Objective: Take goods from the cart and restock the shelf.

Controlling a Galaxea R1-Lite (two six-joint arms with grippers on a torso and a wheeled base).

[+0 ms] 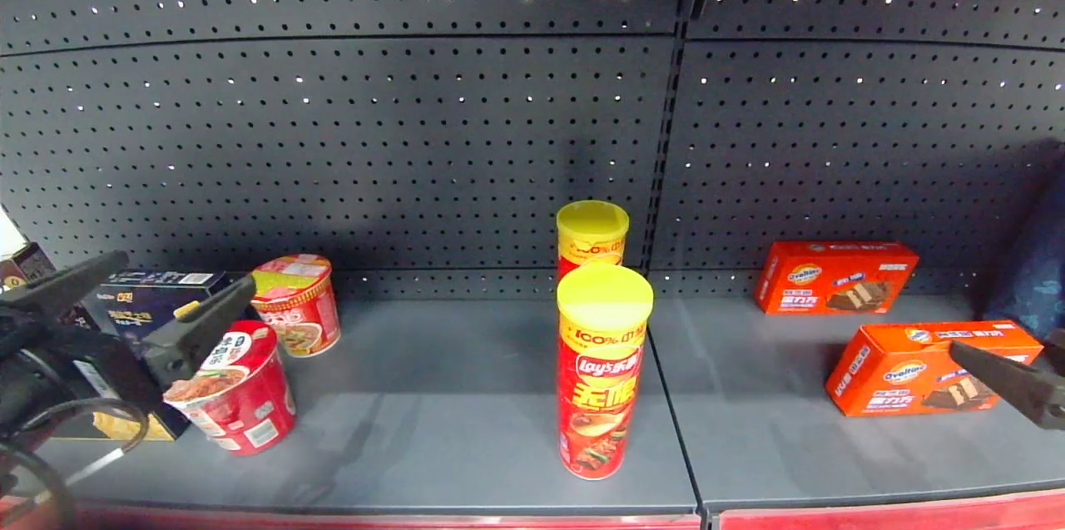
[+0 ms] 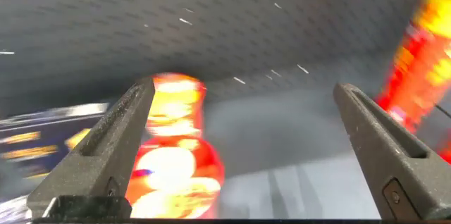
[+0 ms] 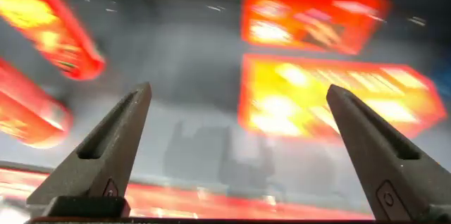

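On the grey shelf point(image 1: 466, 397) stand two yellow-lidded red chip cans, one in front point(image 1: 601, 372) and one behind point(image 1: 591, 235). A red cup noodle point(image 1: 241, 388) and a second cup point(image 1: 298, 304) sit at the left. Two orange boxes point(image 1: 832, 276) point(image 1: 923, 368) lie at the right. My left gripper point(image 1: 188, 269) hangs open just above and left of the red cup, nothing between its fingers; in the left wrist view the cup point(image 2: 173, 146) lies ahead beside one finger. My right gripper point(image 3: 239, 90) is open and empty, with one finger point(image 1: 1003, 380) before the nearer orange box point(image 3: 331, 97).
A dark blue box point(image 1: 158, 297) lies at the far left behind my left gripper. The perforated back panel point(image 1: 416, 139) closes off the shelf. A red strip point(image 1: 832, 513) runs along the front edge. Bare shelf lies between the cups and the cans.
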